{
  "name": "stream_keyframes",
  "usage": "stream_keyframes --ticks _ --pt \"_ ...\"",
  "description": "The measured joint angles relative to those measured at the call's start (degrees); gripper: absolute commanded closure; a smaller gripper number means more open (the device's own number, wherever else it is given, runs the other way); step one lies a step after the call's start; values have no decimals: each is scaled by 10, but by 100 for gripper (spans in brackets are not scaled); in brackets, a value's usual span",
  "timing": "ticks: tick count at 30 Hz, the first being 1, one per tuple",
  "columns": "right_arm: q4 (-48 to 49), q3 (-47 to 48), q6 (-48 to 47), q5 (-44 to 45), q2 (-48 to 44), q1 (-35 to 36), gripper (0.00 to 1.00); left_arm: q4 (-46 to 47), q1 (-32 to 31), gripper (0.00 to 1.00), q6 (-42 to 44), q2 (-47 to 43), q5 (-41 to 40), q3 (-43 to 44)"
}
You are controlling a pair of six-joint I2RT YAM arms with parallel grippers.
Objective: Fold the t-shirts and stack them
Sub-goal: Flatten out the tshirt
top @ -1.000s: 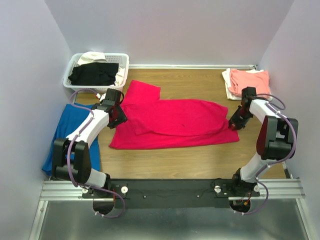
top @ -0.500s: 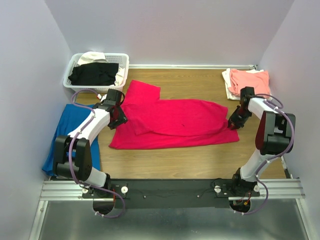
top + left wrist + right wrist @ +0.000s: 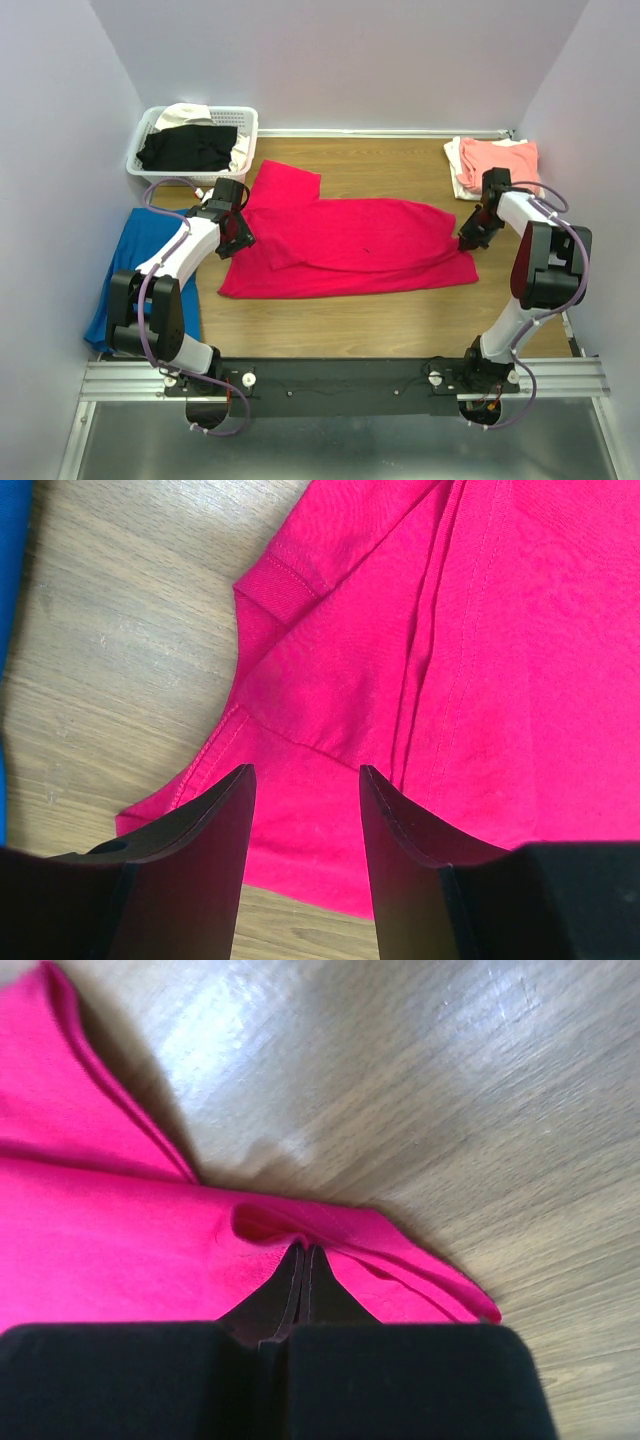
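L gripper (image 3: 305, 780) wide, R gripper (image 3: 303, 1252) clamped (low).

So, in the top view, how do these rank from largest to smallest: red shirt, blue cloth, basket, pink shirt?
1. Red shirt.
2. Blue cloth and basket: about alike; the left arm hides part of the cloth.
3. Pink shirt.

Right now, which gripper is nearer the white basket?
Left. The left gripper is open just in front of the basket, over the red t-shirt; the right gripper is far across, shut on that shirt's opposite corner.

White lattice basket (image 3: 249, 127) far left, wooden table (image 3: 380, 170)
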Motion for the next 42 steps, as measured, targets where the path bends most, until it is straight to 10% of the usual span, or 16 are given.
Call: stream_keyframes --ticks 20,42 --pt "-120 -20 12 -2 -253 0 99 8 0 46 9 51 0 0" --pt "-146 -48 22 -3 -248 0 99 57 -65 45 56 52 101 -25"
